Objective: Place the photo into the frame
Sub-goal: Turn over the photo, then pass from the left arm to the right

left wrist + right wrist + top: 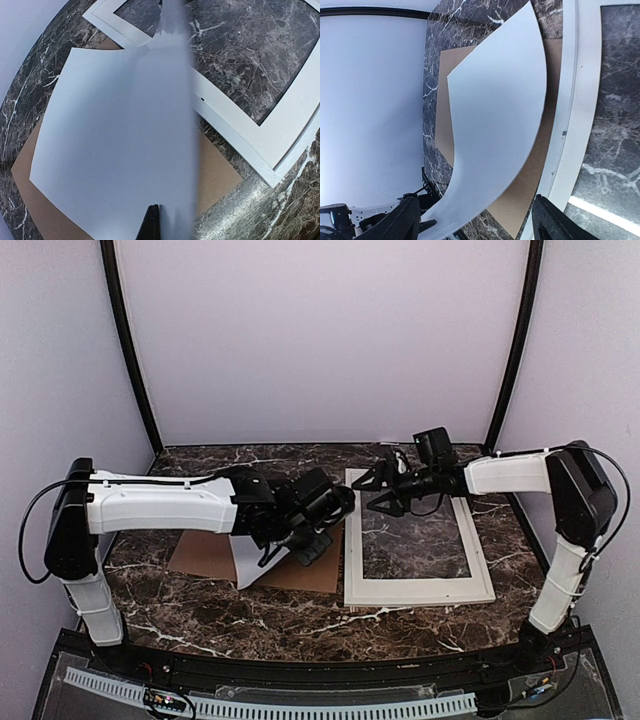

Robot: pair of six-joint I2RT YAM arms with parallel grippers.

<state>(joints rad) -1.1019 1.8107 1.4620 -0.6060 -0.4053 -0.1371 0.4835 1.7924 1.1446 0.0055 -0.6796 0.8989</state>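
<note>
Marble table (pixel 210 615) bears white frame (pixel 420 600); lilac walls (pixel 320 340).

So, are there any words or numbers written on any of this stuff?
None: no word, number or label can be read in any view.
The photo shows only its blank white back.
The frame and the brown backing board are plain.
The small device at the near edge in the top view is too small to read.

Raised photo (pixel 495 115) crowding left edge of frame (pixel 418 592), its near half open
</note>
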